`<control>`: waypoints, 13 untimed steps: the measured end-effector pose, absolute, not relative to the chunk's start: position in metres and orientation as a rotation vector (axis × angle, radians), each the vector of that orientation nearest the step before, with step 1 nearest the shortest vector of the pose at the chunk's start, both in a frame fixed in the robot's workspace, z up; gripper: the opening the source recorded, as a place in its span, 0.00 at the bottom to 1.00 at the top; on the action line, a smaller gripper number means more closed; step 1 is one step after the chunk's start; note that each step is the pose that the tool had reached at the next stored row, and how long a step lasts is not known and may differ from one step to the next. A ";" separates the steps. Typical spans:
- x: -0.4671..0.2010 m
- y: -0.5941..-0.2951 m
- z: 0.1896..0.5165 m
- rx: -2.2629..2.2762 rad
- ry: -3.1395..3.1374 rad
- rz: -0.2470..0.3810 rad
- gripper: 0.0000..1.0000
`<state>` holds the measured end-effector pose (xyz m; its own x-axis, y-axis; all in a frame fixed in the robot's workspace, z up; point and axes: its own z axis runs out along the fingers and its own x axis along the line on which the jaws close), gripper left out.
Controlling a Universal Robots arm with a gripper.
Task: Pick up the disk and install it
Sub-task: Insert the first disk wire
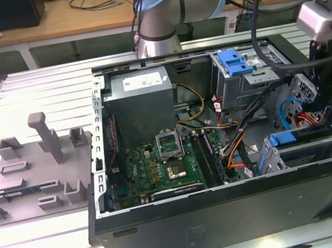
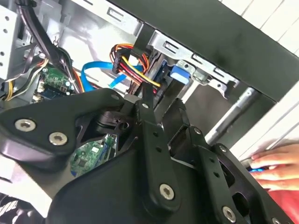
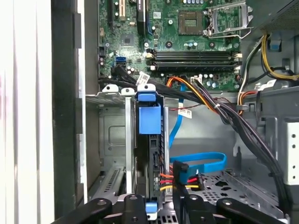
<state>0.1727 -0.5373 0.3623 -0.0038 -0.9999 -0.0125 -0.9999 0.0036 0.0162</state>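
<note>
Disk [image 3: 148, 154] sits edge-on in the drive cage [image 3: 114, 135] inside the open computer case [image 1: 233, 215], blue carrier tab [image 3: 146, 96] at its outer end, metal cage walls on both sides. In the exterior view the same disk [image 1: 304, 138] lies in the cage at the case corner nearest the table's front edge, on the exterior view's right. A flat blue data cable [image 3: 201, 161] and a red-yellow-black power lead [image 3: 170, 179] run to a plug just beside the disk's inner end. Gripper [image 3: 159, 210] hangs right at that end of the disk, black linkage on either side of the carrier; cannot tell from these pictures whether it is clamped on the disk or slack. In the second wrist view the gripper [image 2: 154, 140] linkage sits close to the cage and the cable bundle [image 2: 133, 63]. Beyond the cage: green motherboard [image 1: 161, 166] with the open processor socket [image 1: 168, 141], grey power supply box [image 1: 143, 102] at the case's far side, a second blue latch [image 1: 235, 60] on the upper bay. Grey plastic fixture [image 1: 37, 175] sits on the table, apart from the case, toward the exterior view's left. A person's hand [image 2: 280, 163] rests on the table outside the case wall.
</note>
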 end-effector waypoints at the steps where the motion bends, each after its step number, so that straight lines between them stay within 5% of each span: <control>1: 0.173 -0.537 0.366 2.215 -2.224 -0.030 0.36; 13: 0.171 -0.537 0.389 2.217 -2.225 -0.010 0.36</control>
<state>0.1710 -0.5373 0.3892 -0.0036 -1.0000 -0.0043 -1.0000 0.0036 0.0046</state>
